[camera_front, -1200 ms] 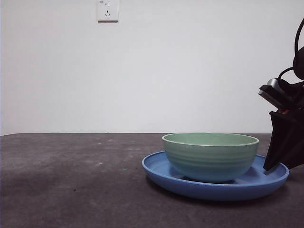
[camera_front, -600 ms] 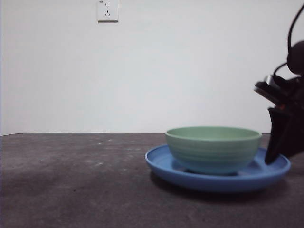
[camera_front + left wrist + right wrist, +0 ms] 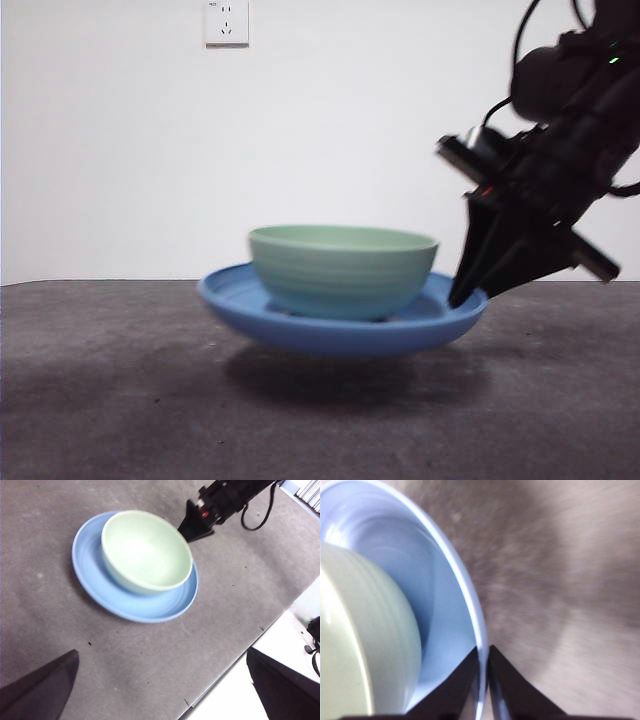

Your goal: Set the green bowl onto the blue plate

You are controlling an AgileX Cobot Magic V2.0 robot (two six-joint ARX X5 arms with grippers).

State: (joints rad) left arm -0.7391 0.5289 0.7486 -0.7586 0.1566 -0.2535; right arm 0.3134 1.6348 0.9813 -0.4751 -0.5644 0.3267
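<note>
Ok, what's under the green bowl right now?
The blue plate, pinched at its rim by the right end effector and raised off the table. The green bowl hides the plate's centre.

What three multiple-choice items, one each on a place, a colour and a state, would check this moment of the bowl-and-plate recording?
1. Where is the green bowl?
A. On the blue plate
B. Beside the plate on the table
C. In the left gripper

2. What colour is the table?
A. White
B. Dark grey
C. Red

3. How is the plate held?
A. It lies flat on the table, untouched
B. The right gripper is shut on its rim and it hangs above the table
C. Both grippers clamp it

Answers:
1 A: the bowl sits inside the plate in every view.
2 B: the surface is dark grey.
3 B: the right wrist view shows the rim pinched; the front view shows a shadow gap beneath.
</note>
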